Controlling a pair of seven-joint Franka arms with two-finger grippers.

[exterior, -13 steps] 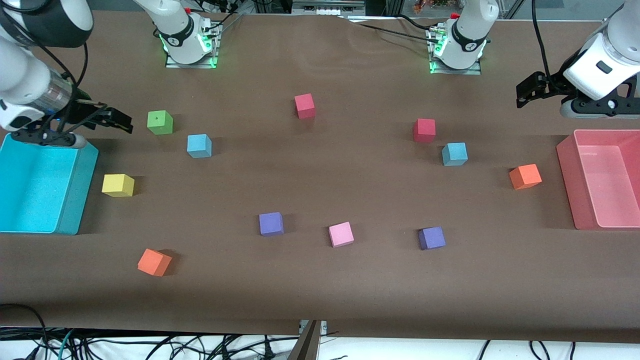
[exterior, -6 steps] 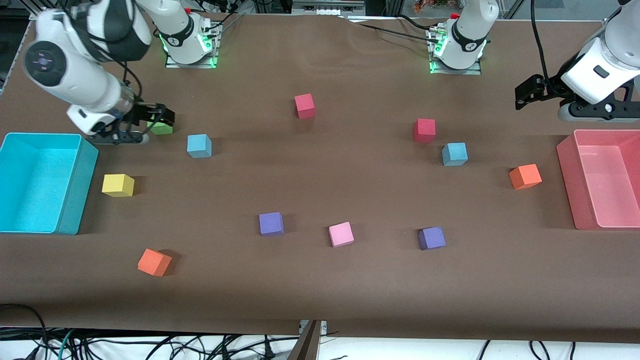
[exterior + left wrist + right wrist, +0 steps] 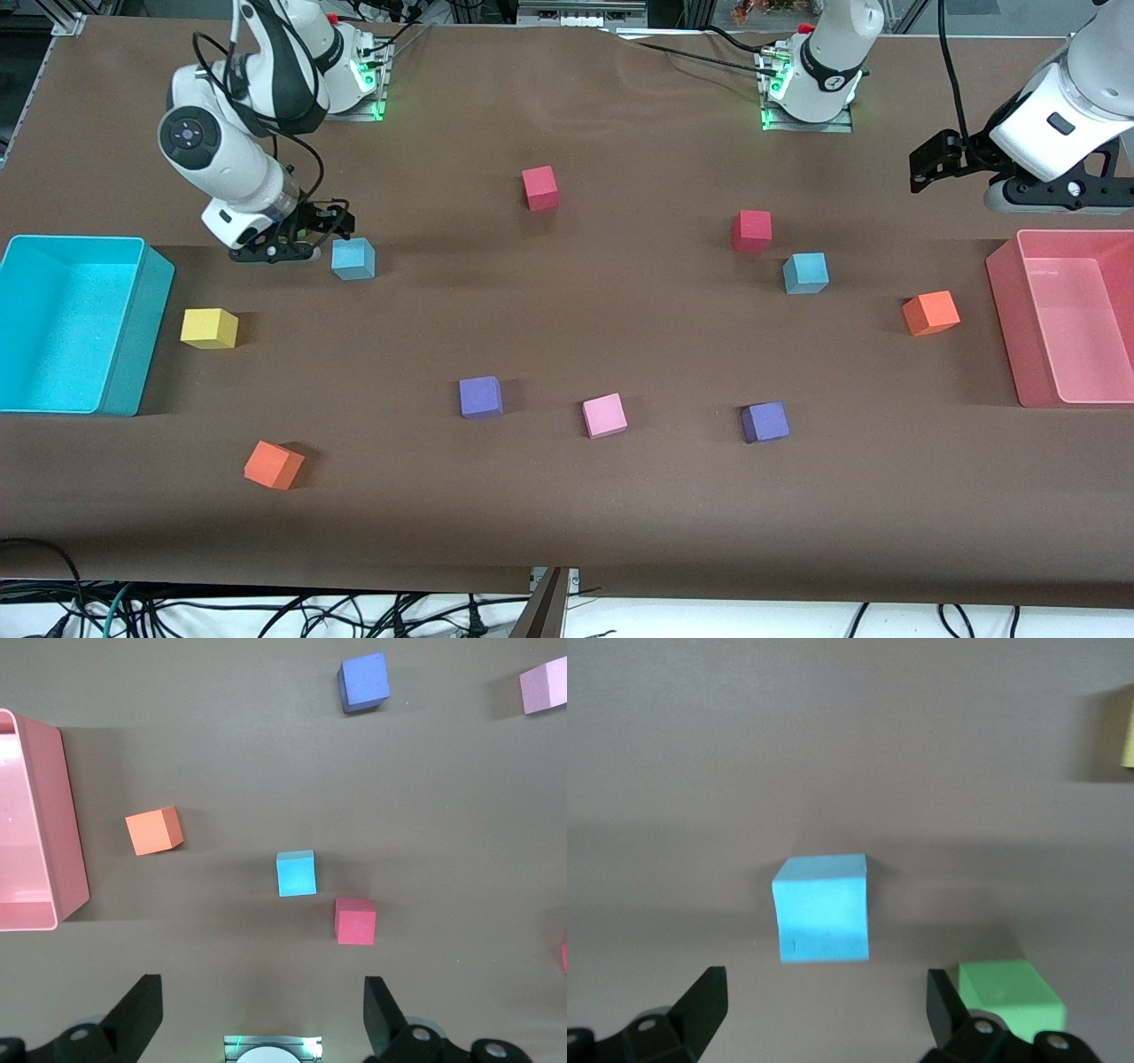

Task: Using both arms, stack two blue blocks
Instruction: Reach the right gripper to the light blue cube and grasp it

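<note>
Arms dominate what we see: the right gripper (image 3: 341, 223) hangs spread wide and empty just beside one blue block (image 3: 353, 259), over a green cube (image 3: 1007, 994). We find the left gripper (image 3: 930, 164), equally wide and empty, up near the pink bin (image 3: 1005, 301), well apart from the second blue block (image 3: 805, 272), which sits just beside a red cube (image 3: 751, 230).

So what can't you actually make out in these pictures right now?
- Green cube: hidden by the right gripper in the front view, partly covered by a finger in the right wrist view.
- Yellow cube: cut off by the right wrist view's edge.
- Left gripper: fingertips too small in the front view.
</note>
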